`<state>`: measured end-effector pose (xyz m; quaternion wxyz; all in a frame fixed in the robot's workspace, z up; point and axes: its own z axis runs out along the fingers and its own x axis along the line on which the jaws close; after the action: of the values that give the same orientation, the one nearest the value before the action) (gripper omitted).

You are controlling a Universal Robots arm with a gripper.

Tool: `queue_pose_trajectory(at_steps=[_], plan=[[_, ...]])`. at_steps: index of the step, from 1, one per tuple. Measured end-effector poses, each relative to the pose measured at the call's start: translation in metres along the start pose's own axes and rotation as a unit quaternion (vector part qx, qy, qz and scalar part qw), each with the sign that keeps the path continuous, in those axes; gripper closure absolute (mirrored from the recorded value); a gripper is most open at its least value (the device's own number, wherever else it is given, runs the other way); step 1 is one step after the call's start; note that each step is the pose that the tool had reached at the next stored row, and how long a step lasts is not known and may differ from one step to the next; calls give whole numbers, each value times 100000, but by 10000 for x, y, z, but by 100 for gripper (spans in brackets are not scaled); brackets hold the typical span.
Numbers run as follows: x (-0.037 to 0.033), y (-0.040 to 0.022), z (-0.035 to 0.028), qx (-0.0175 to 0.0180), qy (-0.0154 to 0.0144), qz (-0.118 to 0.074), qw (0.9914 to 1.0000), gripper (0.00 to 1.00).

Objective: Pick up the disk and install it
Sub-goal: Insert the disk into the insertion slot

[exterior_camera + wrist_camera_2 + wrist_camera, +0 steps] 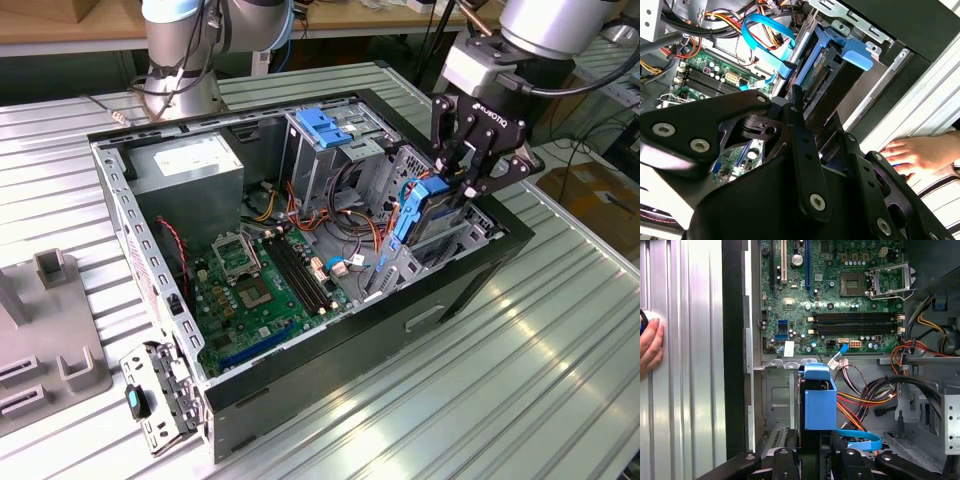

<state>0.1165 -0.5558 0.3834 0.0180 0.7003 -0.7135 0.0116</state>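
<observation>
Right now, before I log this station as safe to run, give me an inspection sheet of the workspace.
Surface: ribbed metal table, with an open case lying on it.
Job's things: disk on edge in the bay at the case's end on the exterior view's right.
Clutter: grey fixture and metal bracket beside the case.
Grippers: gripper part open around the disk's upper edge.
Cables: wire bundle and blue flat cable close beside the disk.
Surroundings: a hand on the table, outside the case.
</observation>
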Motion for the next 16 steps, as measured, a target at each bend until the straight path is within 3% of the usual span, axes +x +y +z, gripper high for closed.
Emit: queue_pose_trajectory(at_steps=[5,13,16], plan=[[-2,0,53,-2,4,1,100000,65],[-3,0,74,1,-21,0,100000,65],[-6,-1,133,0,-5,0,100000,65]])
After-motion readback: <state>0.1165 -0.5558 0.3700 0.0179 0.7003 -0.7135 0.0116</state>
